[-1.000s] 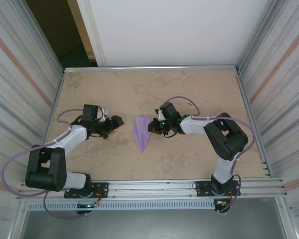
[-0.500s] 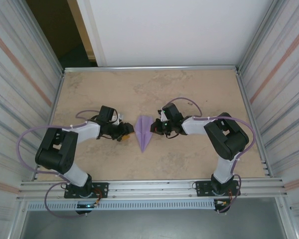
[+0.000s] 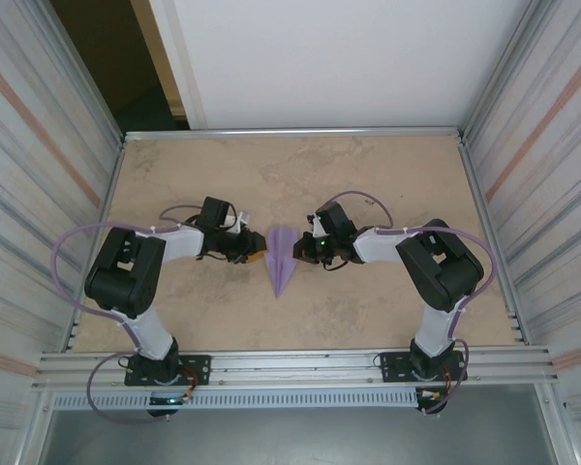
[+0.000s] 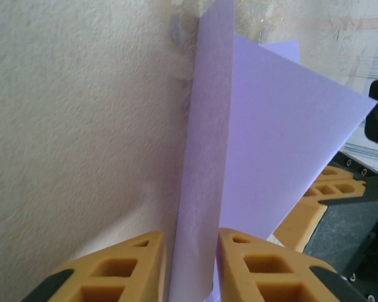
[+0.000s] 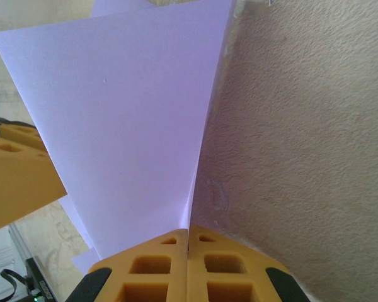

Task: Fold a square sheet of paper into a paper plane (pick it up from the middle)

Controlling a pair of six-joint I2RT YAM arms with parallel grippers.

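The square sheet of paper is folded into a lavender paper plane [image 3: 282,260], a narrow dart lying mid-table with its point toward the arms. My left gripper [image 3: 257,255] is at its left side. In the left wrist view the plane's raised wing [image 4: 205,157] stands between the yellow fingertips [image 4: 189,236], which are still apart. From the right, my right gripper [image 3: 300,250] meets the plane. Its fingers [image 5: 188,231] are pressed together on the edge of the other wing [image 5: 126,126].
The beige tabletop [image 3: 387,184] is walled by metal rails and corrugated panels on three sides. Both arm bases sit on the near rail [image 3: 300,363]. The opposing gripper's yellow fingers [image 4: 321,195] are close behind the paper.
My left arm has swung right to the plane and its jaws have narrowed around the left wing. The right gripper has stayed clamped, and the plane has shifted slightly right.
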